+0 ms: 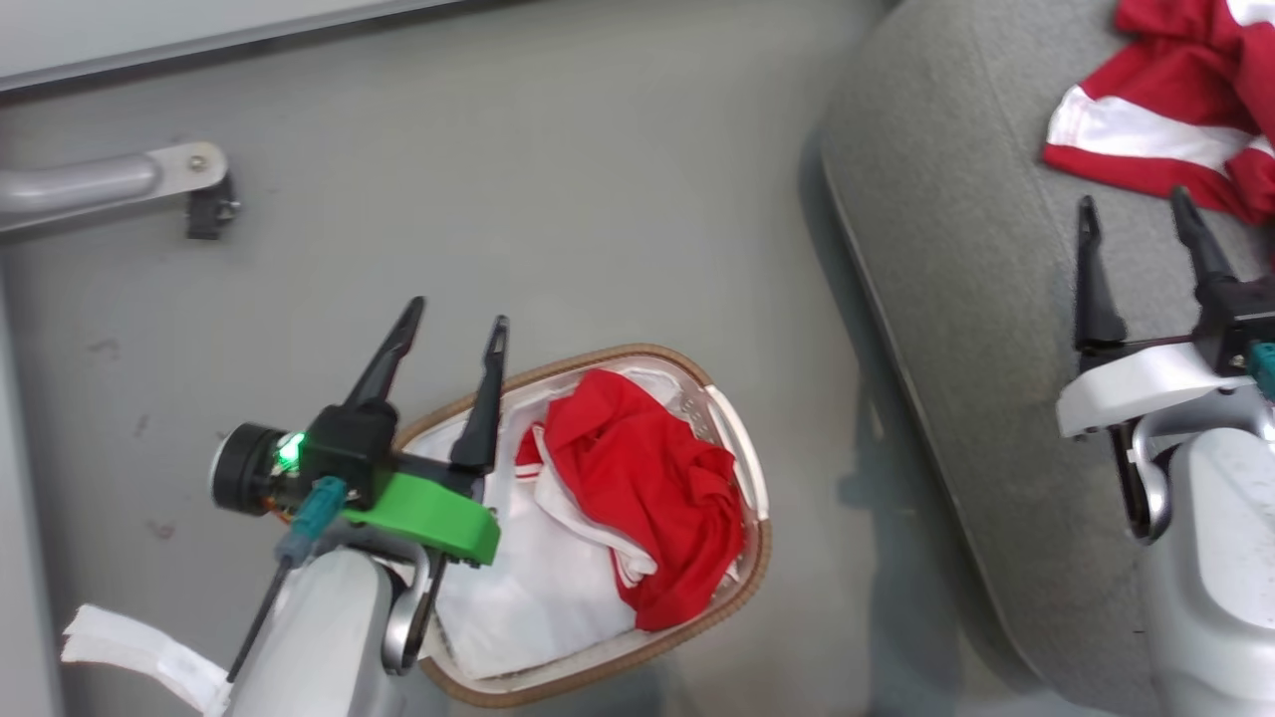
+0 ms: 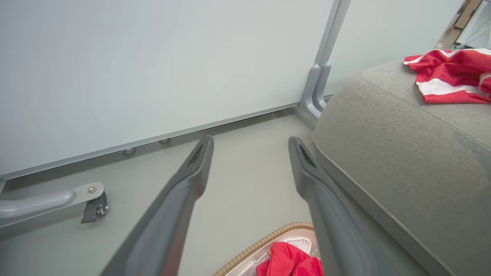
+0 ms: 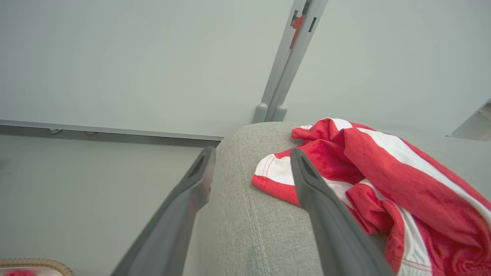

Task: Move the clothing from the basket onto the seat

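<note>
A red garment [image 1: 637,478] with white parts lies crumpled in the basket [image 1: 608,351] on the floor [image 1: 598,199], resting on the white liner [image 1: 538,588], while a red-and-white striped garment [image 1: 1165,119] sits on the grey seat [image 1: 976,299] to the right. The left gripper [image 1: 458,312] hangs above the basket's left rim, jaws apart and empty, fingers pointing toward the wall [image 2: 153,57]. The right gripper [image 1: 1134,199] hovers over the seat, jaws apart and empty, tips just short of the striped garment's white-banded edge. A strip of floor separates basket and seat.
</note>
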